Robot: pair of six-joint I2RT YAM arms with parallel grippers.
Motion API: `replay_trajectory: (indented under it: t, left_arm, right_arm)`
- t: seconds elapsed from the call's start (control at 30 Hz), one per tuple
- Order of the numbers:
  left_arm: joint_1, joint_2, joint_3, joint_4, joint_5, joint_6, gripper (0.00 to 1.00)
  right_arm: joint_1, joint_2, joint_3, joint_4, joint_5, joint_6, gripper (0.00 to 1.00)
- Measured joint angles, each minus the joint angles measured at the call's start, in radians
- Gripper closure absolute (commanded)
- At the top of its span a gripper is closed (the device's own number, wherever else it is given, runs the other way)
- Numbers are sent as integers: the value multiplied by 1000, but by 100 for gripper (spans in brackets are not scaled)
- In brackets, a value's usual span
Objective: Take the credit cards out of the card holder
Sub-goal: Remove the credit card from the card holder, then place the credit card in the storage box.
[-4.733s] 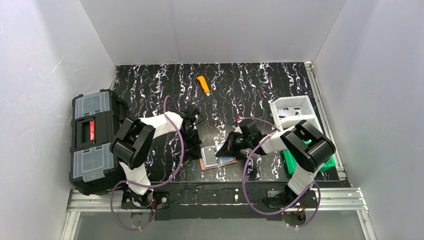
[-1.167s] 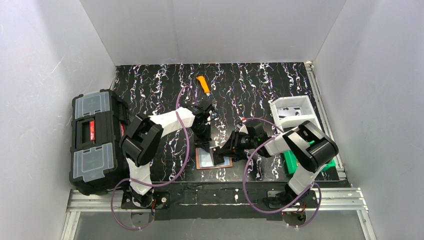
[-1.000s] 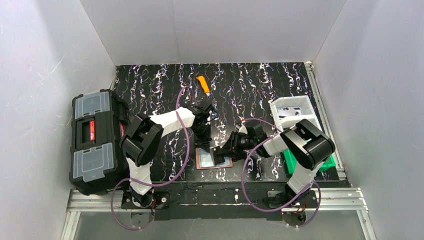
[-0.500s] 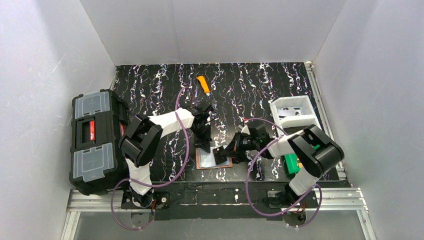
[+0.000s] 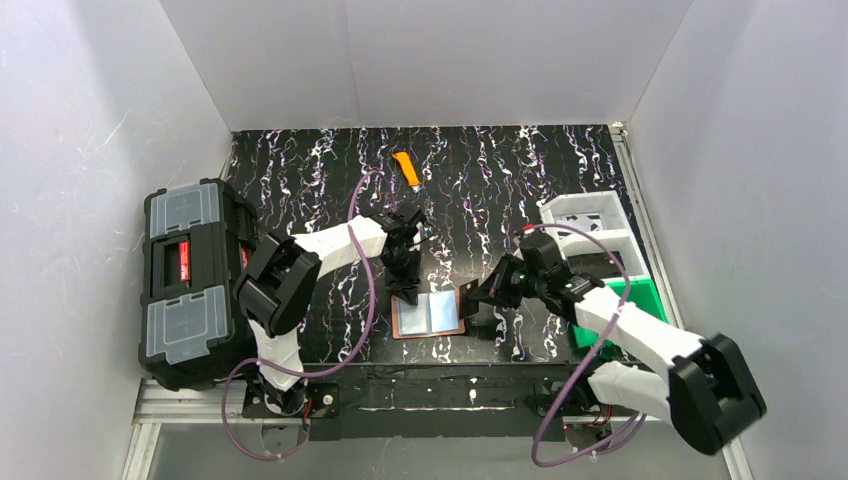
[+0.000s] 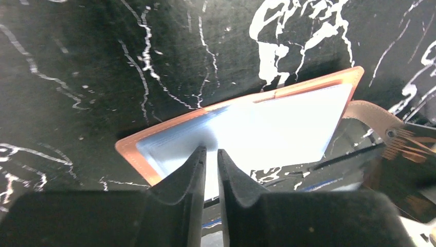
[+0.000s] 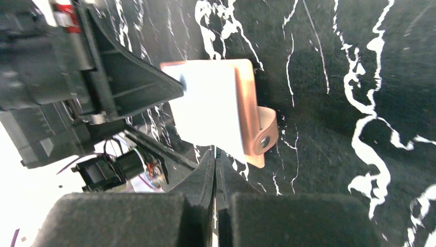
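Brown leather-like material is showing as a thin rim around the card holder [image 5: 396,322], which is lying flat on the black marbled table [image 5: 520,170], close to the near edge and between my two arms. Two pale panels side by side are covering almost all of its upper face, and I cannot tell whether they are pockets or something only lying on top. The holder's little tab [image 7: 265,135] is sticking out on the right side. My left gripper [image 5: 406,293] is pointing down at the far left part of the holder. In the left wrist view its fingers [image 6: 182,175] are standing a thin slit apart, with their tips over a pale panel and nothing visible between them. My right gripper [image 5: 472,300] is reaching in from the right, and its tip is sitting at the holder's right edge, just beside the tab. Its jaws are pressed together, and I cannot tell whether they are nipping a card's edge. An orange utility knife [image 5: 406,169] is lying well apart on the far side of the table. A black toolbox [image 5: 188,285] is standing at the left edge, and a white bin [image 5: 585,222] with a green object [image 5: 640,298] just near of it is sitting at the right
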Motion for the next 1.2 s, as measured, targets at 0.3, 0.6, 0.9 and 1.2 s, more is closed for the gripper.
replay_trajectory:
  t: [0.3,0.6,0.9,1.2]
  left_arm:
    - [-14,-55,105,-75,5,82,47]
    - [-27,-123,113,-74,85,110,36]
    - [-27,-147,111,-69,126,117,35]
    - [-27,-162,105,-54,137,116,35]
  right_arm:
    - [-49,-239,266,-487,325,28,99]
    - [-325,-86,445,-787,554,46,99]
    - [-594,3,461,-774,653,23,99]
    - [-702,102,461,-645,639,-16,68]
